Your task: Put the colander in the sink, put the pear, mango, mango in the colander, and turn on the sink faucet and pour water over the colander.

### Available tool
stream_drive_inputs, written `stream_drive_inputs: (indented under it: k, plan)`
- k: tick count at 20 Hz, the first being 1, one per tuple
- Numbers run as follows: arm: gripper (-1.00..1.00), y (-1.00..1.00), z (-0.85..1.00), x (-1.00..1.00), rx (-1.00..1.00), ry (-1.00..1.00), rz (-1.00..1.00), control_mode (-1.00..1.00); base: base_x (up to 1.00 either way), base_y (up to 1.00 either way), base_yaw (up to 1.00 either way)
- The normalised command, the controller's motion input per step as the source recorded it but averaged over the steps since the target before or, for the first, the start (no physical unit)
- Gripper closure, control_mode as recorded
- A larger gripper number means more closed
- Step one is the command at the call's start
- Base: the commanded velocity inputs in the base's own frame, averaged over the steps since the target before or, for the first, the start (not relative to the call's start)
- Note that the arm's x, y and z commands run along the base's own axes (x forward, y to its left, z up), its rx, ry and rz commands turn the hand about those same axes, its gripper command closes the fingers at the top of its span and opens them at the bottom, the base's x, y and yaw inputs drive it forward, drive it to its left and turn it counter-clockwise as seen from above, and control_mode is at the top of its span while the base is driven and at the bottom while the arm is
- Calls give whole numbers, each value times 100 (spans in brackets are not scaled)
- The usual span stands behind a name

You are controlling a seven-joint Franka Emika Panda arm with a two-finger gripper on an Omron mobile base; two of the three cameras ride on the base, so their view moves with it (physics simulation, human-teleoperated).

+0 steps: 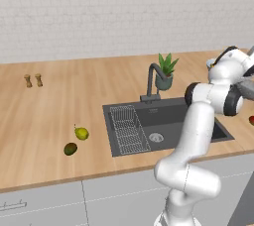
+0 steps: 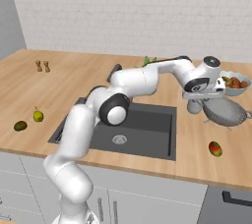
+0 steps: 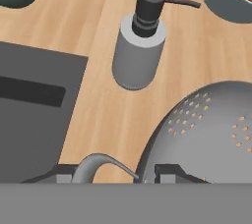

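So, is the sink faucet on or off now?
Off. No water falls from the sink faucet, and the sink looks dry around its drain.

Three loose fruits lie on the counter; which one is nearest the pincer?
The red-and-green mango, alone right of the sink, just below the pincer. The pear and dark oval fruit lie far left.

A white brick wall backs the wooden counter over grey cabinets.
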Motion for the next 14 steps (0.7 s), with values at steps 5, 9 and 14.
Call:
stream_drive_inputs:
  k: [5,9,14]
  plan:
    - [100,58,24,-48,-18,-16,9,-100,0,0,0]
    - [100,59,1,-53,-14,-15,31,-100,0,0,0]
    - [100,49,0,-72,-10,-3,41,-100,0,0,0]
